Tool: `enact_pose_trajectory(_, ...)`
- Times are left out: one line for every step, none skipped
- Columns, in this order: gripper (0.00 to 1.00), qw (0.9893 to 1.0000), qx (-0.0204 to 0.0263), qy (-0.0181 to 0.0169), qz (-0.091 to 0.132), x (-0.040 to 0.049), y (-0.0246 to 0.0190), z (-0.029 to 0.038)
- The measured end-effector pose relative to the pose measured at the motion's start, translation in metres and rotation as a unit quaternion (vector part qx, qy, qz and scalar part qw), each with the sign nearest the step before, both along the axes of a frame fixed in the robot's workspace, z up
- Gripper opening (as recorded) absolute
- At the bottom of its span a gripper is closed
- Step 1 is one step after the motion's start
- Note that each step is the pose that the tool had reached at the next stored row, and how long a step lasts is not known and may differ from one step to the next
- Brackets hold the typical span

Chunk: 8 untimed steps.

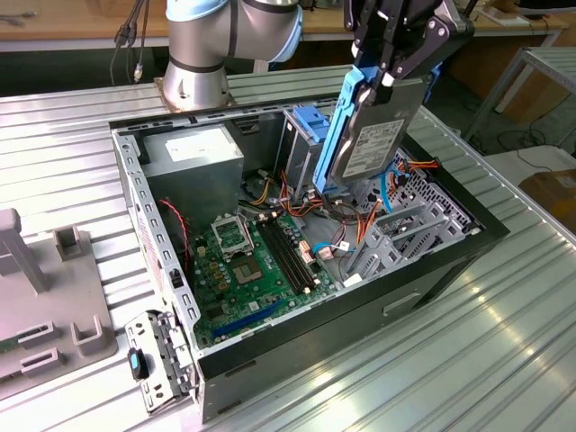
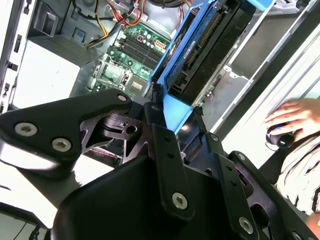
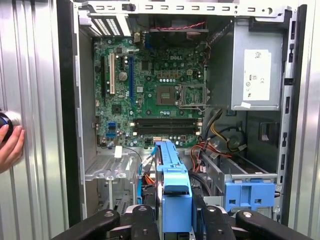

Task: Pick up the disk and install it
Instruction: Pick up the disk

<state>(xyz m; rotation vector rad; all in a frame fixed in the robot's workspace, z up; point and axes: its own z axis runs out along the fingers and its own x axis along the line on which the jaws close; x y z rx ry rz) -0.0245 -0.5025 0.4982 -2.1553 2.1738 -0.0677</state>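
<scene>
The gripper is clamped on the disk, its fingers pressing from both sides on one short end, so the drive hangs from the tool in the air above the open computer case and rests on nothing inside it. What matters most is how the disk stands to the drive cage. The disk's long axis runs down and away from the fingers, tilted off vertical, and its lower end sits just beside the cage, on the exterior view's right of it. Whether the blue side rail touches the cage there I cannot tell from that view. The exterior view gives the tilt, the labelled face and the height over the motherboard. The first wrist view looks along the disk edge-on instead, and there the rail and the cage's blue top stand apart with a dark gap of cables between them — a sideways offset the exterior view hides. It also takes in the power supply at the far end of the case. The second wrist view adds the disk's dark connector edge, and a person's hand resting on a small dark object outside the case wall.
</scene>
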Motion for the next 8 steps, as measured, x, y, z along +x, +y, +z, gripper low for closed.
enact_pose_trajectory(0.36,1.0,0.0,0.0,0.0,-0.0018,0.0,0.0)
enact_pose_trajectory(0.36,1.0,0.0,0.0,0.0,-0.002,0.0,0.0)
enact_pose_trajectory(0.36,1.0,0.0,0.0,0.0,-0.002,0.0,0.0)
enact_pose_trajectory(0.36,1.0,0.0,0.0,0.0,-0.0021,0.0,0.0)
enact_pose_trajectory(0.36,1.0,0.0,0.0,0.0,-0.0025,0.0,0.0)
enact_pose_trajectory(0.36,1.0,0.0,0.0,0.0,-0.0031,-0.0001,0.0)
enact_pose_trajectory(0.36,1.0,0.0,0.0,0.0,-0.0061,-0.0002,0.0)
enact_pose_trajectory(0.36,1.0,0.0,0.0,0.0,-0.0079,-0.0003,0.0)
